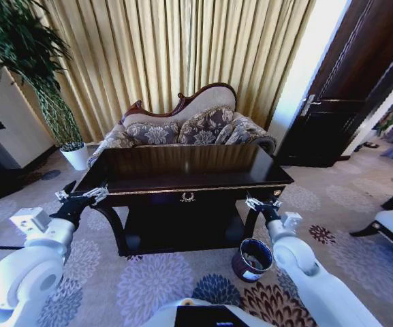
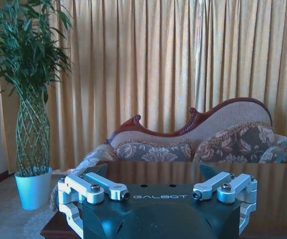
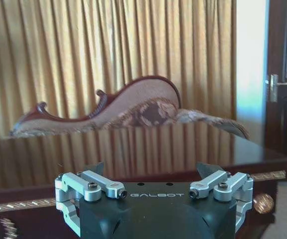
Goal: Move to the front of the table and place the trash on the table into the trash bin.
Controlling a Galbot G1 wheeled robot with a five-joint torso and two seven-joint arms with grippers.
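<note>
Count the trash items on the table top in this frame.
0. The table top shows just curtain reflections. The trash bin stands on the carpet by its front right leg; its contents are hidden.

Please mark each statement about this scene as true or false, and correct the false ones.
1. The trash bin stands on the carpet near the table's front right leg. True.
2. A red-capped bottle lies on the table top. False: the glossy top shows no items, only the curtain's reflection.
3. Both grippers are open. True: the left gripper and the right gripper have their fingers spread, with nothing between them.
4. The right gripper is holding the bin by its rim. False: it hangs at the table's front right corner, above the bin and apart from it.
5. The plant pot stands on the table. False: it stands on the floor, beyond the table's left end, beside the sofa.
</note>
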